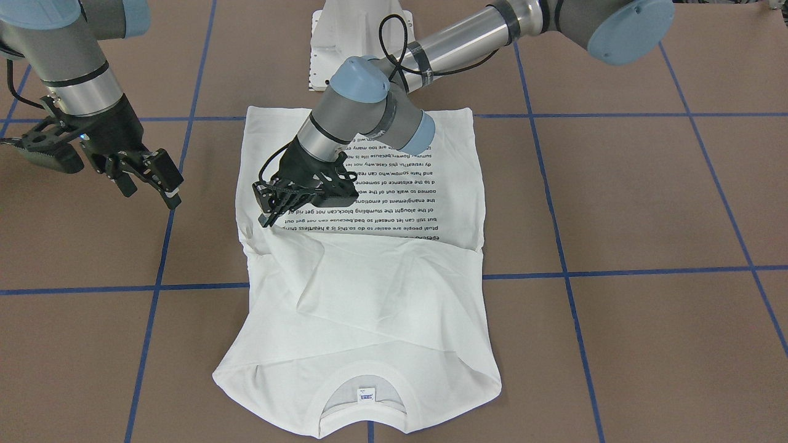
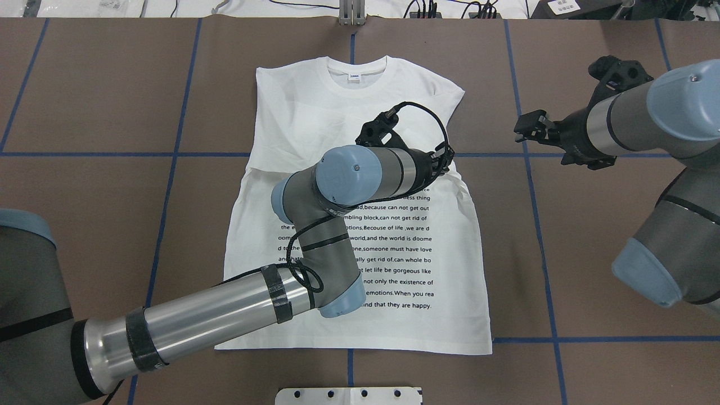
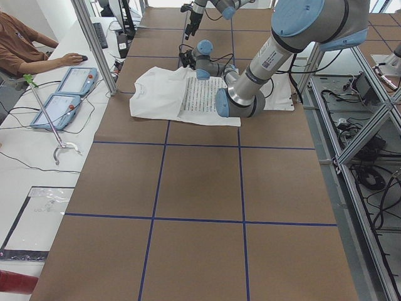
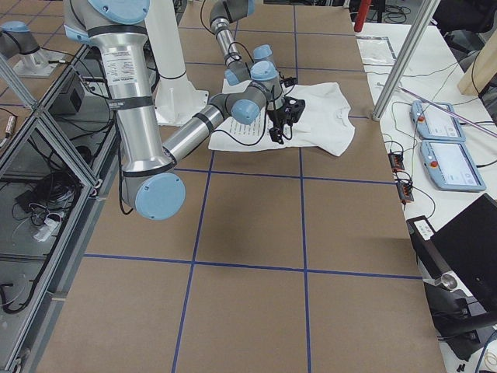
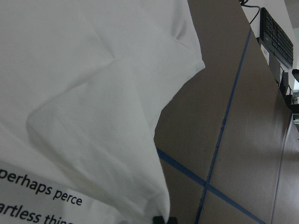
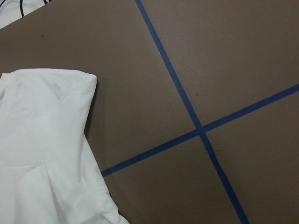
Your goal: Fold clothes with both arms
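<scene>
The T-shirt (image 1: 394, 289) is seen spread flat at the middle of the table (image 1: 646, 203), collar (image 1: 363, 372) turned away from the robot, printed text (image 1: 394, 184) face up and loose folded layers laid across the chest. The left gripper (image 1: 266, 216) is reached across the garment to its far side edge, just where the print meets the folded layer. Its fingers look pressed together at the cloth, though whether any fabric is caught between them cannot be told. The right gripper (image 1: 148, 181) is held above bare table just beside the same edge, its fingers spread and nothing between them. The shirt is judged to be light, thin cotton, soft and limp with no stiffness of its own, so any lifted part can be expected to sag, drag its neighbours and wrinkle. It is not fragile, and slip is likely only if too little cloth is taken. Hold is best taken at edges and corners, the hem corners or the shoulder seams, with all layers pinched together and the two grips set well apart so that the fold line is kept straight.
</scene>
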Tool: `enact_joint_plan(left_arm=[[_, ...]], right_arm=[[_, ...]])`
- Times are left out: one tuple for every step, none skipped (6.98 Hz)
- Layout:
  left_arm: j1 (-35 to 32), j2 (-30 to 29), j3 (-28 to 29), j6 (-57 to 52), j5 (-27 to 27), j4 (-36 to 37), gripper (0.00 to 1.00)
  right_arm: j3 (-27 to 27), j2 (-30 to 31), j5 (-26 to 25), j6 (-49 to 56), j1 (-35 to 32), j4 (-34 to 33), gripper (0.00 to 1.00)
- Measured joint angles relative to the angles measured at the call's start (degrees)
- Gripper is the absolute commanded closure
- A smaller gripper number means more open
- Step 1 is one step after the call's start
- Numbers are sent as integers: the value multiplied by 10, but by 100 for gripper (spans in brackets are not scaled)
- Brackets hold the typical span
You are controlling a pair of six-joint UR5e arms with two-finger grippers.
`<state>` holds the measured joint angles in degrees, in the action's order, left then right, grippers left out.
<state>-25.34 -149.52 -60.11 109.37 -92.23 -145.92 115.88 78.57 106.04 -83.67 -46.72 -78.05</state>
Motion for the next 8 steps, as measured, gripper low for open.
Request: enact_joint_plan(left_arm=[[0,1,1,-15,2,0,4],[0,4,-1,-26,5,-1,11],[0,25,-16,-32,6,-24,11],[-2,69,-48,-33,6,-75,1],[-5,107,-83,-32,6,-110,1],[-10,129,-110,-31,4,-110,1],[-20,155,-144,-33,-7,-90,1],[-40,194,-187,-36,-43,-73,1]], right_arm=[[-2,-3,-1,-3,2,0,0],[-3,-5,-2,-4,8,0,0],[-3,-10,-4,-6,22,0,0],[-2,-21,-14,-11,46,1,0],[1,-34,-45,-38,87,1,0],[11,-45,-92,-85,138,-2,0],[33,-50,-129,-128,187,-17,0],[61,-49,-146,-163,227,-48,1]])
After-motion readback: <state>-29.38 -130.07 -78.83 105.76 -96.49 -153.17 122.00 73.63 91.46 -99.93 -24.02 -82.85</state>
